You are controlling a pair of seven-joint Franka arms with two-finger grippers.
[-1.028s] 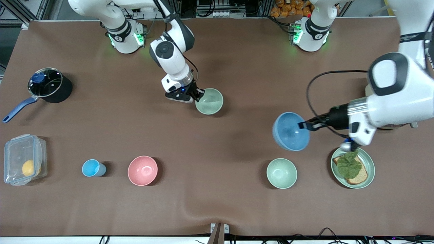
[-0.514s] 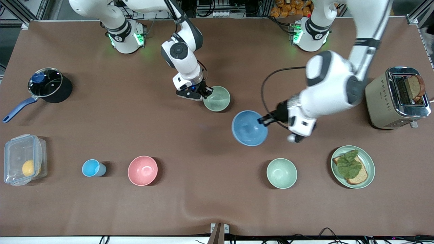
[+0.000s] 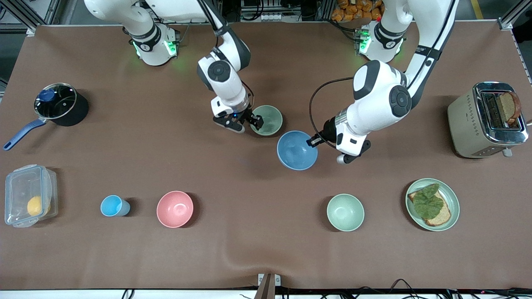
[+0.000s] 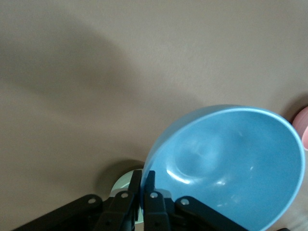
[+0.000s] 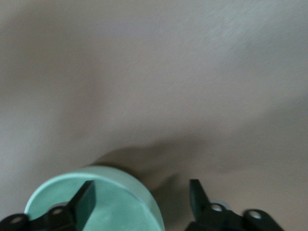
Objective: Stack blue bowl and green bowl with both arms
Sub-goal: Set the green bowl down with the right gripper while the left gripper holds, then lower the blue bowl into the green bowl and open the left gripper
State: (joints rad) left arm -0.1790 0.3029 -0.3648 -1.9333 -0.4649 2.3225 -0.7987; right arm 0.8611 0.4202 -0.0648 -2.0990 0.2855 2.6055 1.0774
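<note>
The left gripper [image 3: 311,142] is clamped on the rim of the blue bowl [image 3: 296,150], held over the table at five o'clock from the green bowl [image 3: 268,120]. The right gripper [image 3: 252,121] has its fingers apart, straddling the green bowl's rim.

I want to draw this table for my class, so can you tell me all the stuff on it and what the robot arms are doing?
blue bowl: 1, sky blue, held above the table middle.
green bowl: 1, sage green, on the table beside the blue bowl.
mint bowl: 1, pale green, nearer the front camera.
pink bowl: 1, pink, beside the cup.
cup: 1, light blue.
plate: 1, green, with bread and a leaf.
toaster: 1, beige, bread in it.
pot: 1, black, blue handle.
box: 1, clear, yellow thing inside.
left gripper: shut on the blue bowl's rim.
right gripper: open, at the green bowl's rim.
</note>
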